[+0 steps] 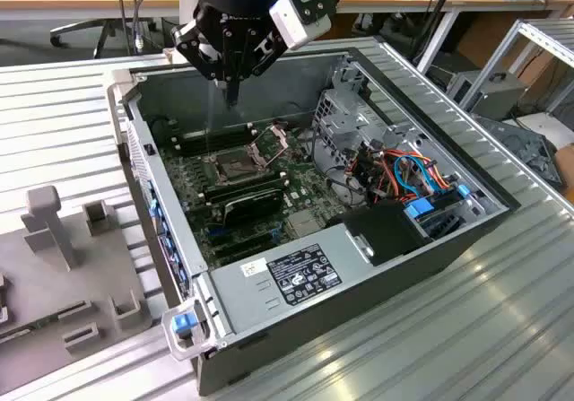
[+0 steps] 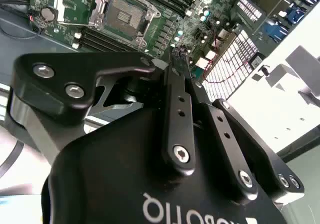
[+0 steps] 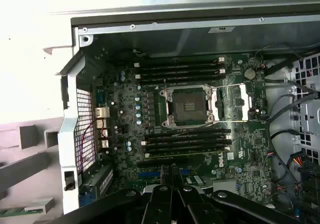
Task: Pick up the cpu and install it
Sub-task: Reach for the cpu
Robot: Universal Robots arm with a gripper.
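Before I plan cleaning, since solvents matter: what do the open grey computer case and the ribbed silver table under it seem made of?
Open grey computer case: likely painted or bare sheet steel, dull sheen, thin folded edges. Ribbed silver table: probably aluminium slats, brushed streaky glare.

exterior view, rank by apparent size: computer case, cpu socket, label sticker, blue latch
1. computer case
2. label sticker
3. cpu socket
4. blue latch
The sticker is nearer the camera, so its lead over the socket is unsure.
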